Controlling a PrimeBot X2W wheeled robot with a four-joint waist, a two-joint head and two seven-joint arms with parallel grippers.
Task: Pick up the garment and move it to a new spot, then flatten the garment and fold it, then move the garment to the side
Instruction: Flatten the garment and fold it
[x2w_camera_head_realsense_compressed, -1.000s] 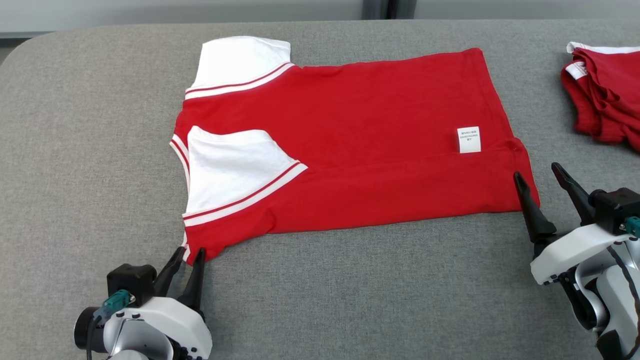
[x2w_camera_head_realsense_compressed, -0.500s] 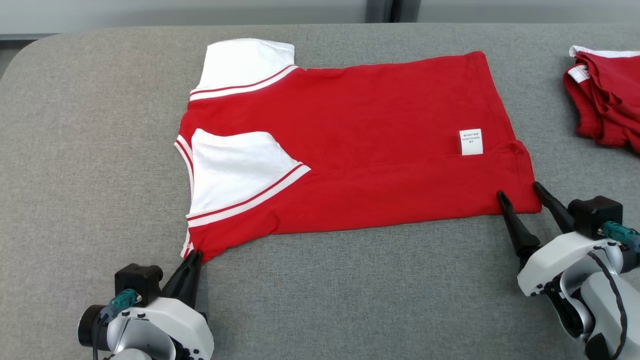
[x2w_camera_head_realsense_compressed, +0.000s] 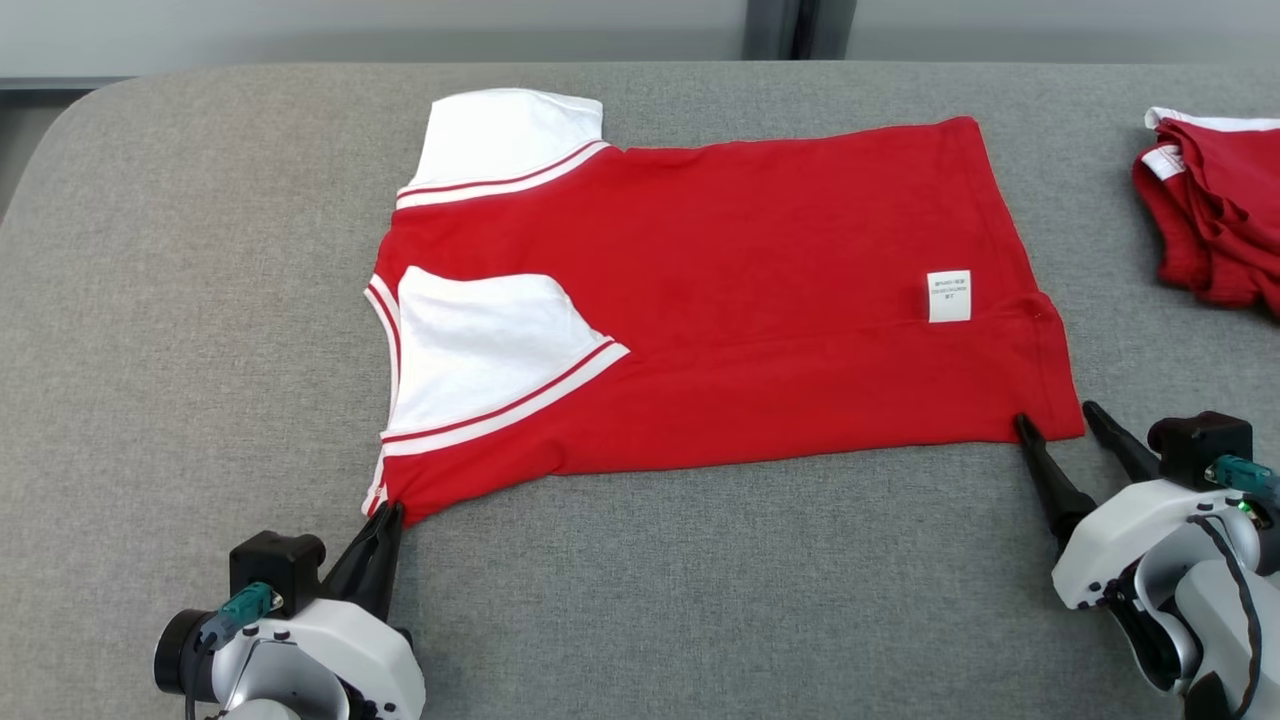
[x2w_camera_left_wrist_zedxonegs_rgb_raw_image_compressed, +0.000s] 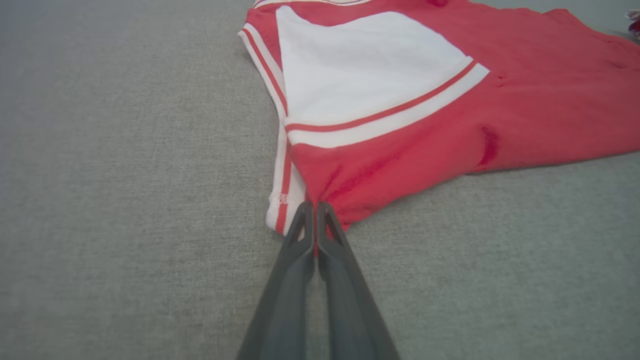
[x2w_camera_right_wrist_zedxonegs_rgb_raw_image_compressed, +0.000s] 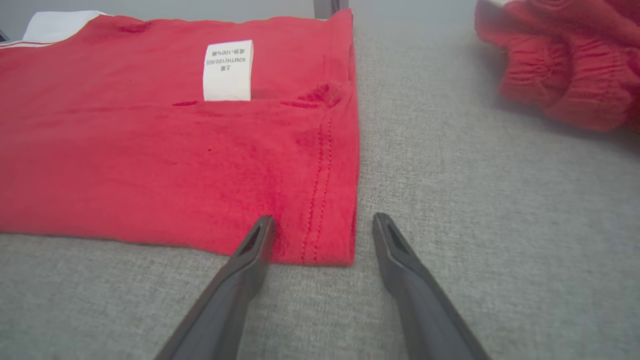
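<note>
I am watching the red garment (x2w_camera_head_realsense_compressed: 750, 300), which is lying flat near the middle of the grey surface (x2w_camera_head_realsense_compressed: 700, 620) with one white sleeve (x2w_camera_head_realsense_compressed: 480, 345) folded in over its body. The left tool (x2w_camera_head_realsense_compressed: 388, 510) is clenched on the near left corner by the striped trim, and it is pinching only a small tip of cloth. The right tool (x2w_camera_head_realsense_compressed: 1055, 414) is spread wide and gripping nothing. One of its fingers is resting at the near edge of the hem and the other is standing on bare surface just beside the corner.

I am judging the right side to be the greater risk. If that tool is closing from this pose, it may be catching only the top layer, or pushing the corner away and bunching it instead of seizing it. A lift would then be going up lopsided, and the fold already made could be falling open.

The left grip is worrying me too, because so thin a bite could be slipping out under the cloth's weight. If I am carrying the garment to the right, it may be dragging into the red heap (x2w_camera_head_realsense_compressed: 1215, 230) lying there.
</note>
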